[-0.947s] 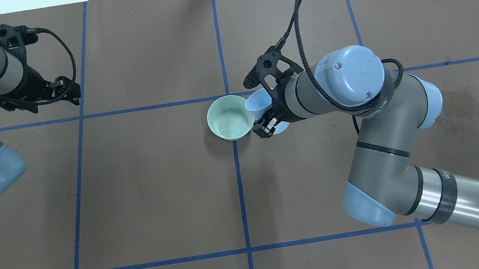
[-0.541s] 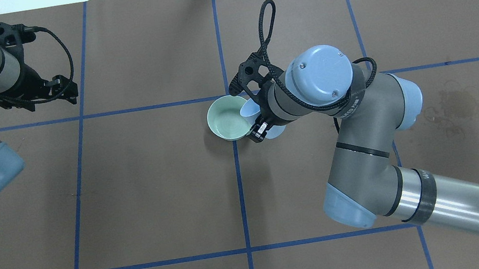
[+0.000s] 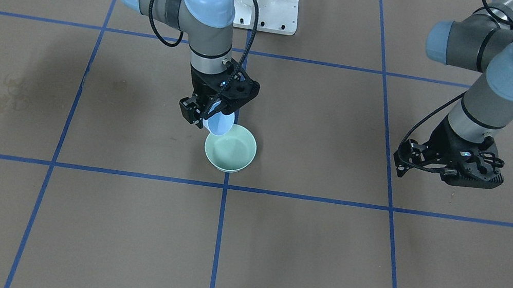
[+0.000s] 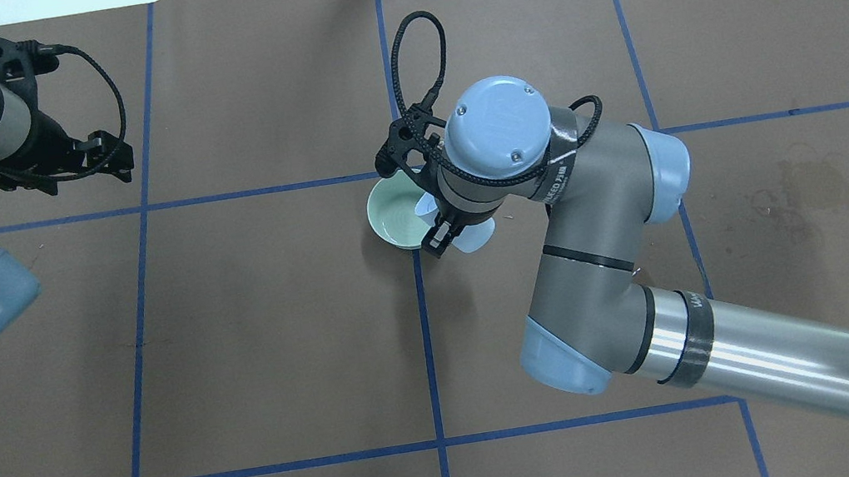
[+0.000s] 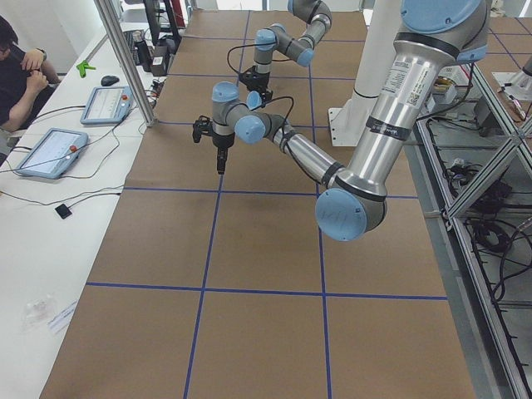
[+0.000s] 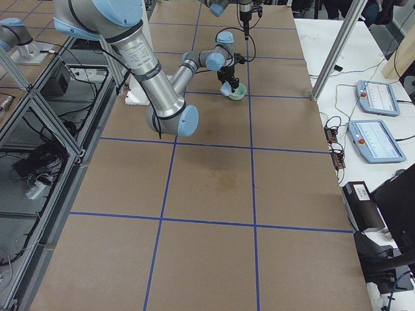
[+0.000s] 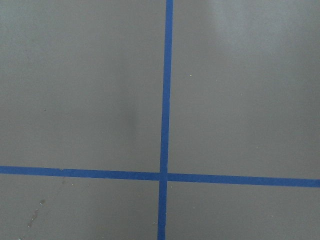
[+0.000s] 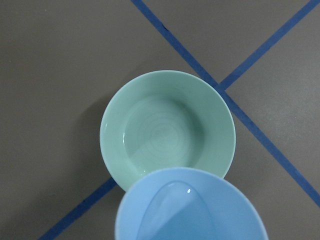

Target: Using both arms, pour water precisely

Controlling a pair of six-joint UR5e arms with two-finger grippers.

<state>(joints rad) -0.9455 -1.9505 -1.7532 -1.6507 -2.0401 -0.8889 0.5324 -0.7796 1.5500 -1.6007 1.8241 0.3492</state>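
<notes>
front-facing view: the right gripper [image 3: 212, 111] pinches a light-blue cup [image 3: 220, 123] in its jaws and holds it tipped. the lip sits over the rim of a green bowl [image 3: 232, 154], which stands mid-worktop [image 3: 118, 225] by a crossing of blue tape lines [image 3: 136, 175]. the tilt reads as the pour in hand, with the lip kept low and inside the rim so nothing spills. the left gripper [image 3: 451, 166] hangs well apart, toward the worktop's left edge, and carries nothing (whether its jaws are spread or pressed together i cannot tell); it is likely parked clear of the pour.

overhead view: the right wrist hides most of the cup. white lettering on the arm's black band is too small to read.

right wrist view: the water [image 8: 170, 210] seems to be the darker, glinting pool inside the cup. no stream shows, and i cannot tell whether any water lies in the bowl.

left wrist view: only worktop and tape.
</notes>
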